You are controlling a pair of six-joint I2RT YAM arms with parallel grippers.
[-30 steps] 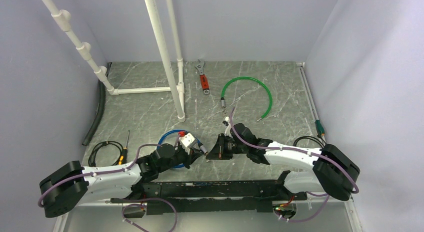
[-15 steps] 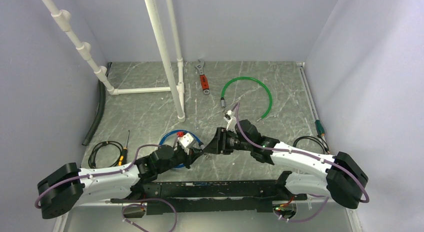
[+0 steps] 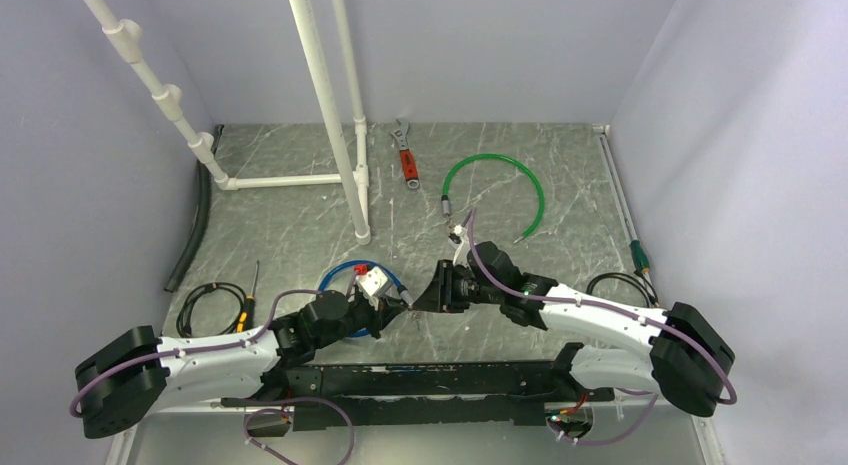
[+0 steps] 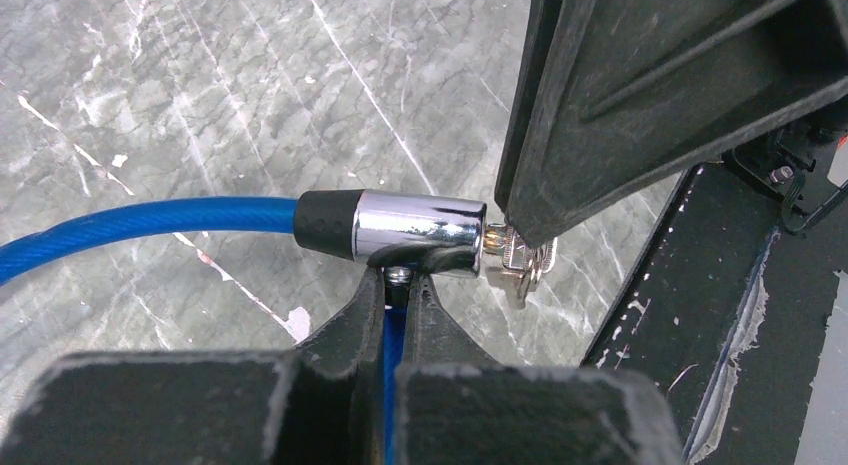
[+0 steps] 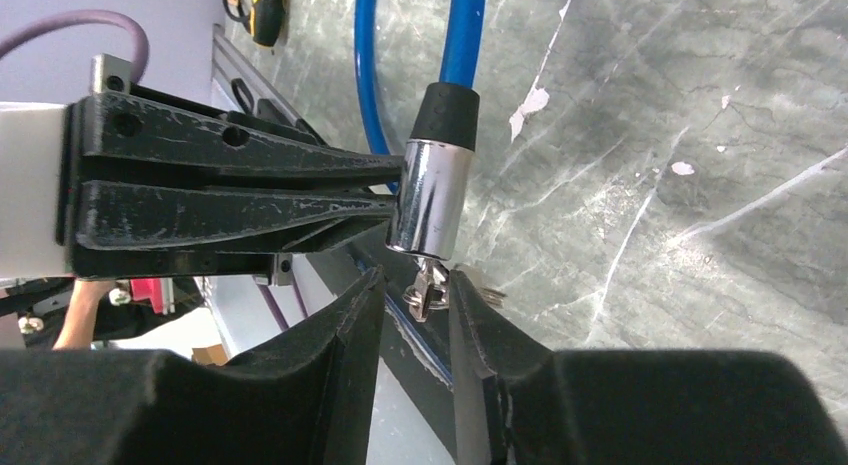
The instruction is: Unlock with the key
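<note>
The blue cable lock (image 4: 150, 220) ends in a chrome cylinder (image 4: 415, 230) held level above the table. My left gripper (image 4: 398, 280) is shut on the blue cable end plugged into that cylinder from below. The key (image 4: 520, 265), a small silvery bunch, sticks out of the cylinder's end face. My right gripper (image 5: 415, 280) is open, with the key (image 5: 428, 290) between its fingers: one finger stands close beside the key and a clear gap separates it from the other. From above, both grippers meet at the lock (image 3: 405, 303).
A green cable lock (image 3: 500, 163) and a red-handled wrench (image 3: 407, 165) lie farther back. White pipes (image 3: 330, 105) stand at the back left. A black cable coil (image 3: 210, 305) with a screwdriver lies to the left. The black base rail (image 3: 420, 377) runs just below the grippers.
The right gripper rose and drew slightly away from the lock end, then came back to the key. The left gripper keeps its hold on the lock.
</note>
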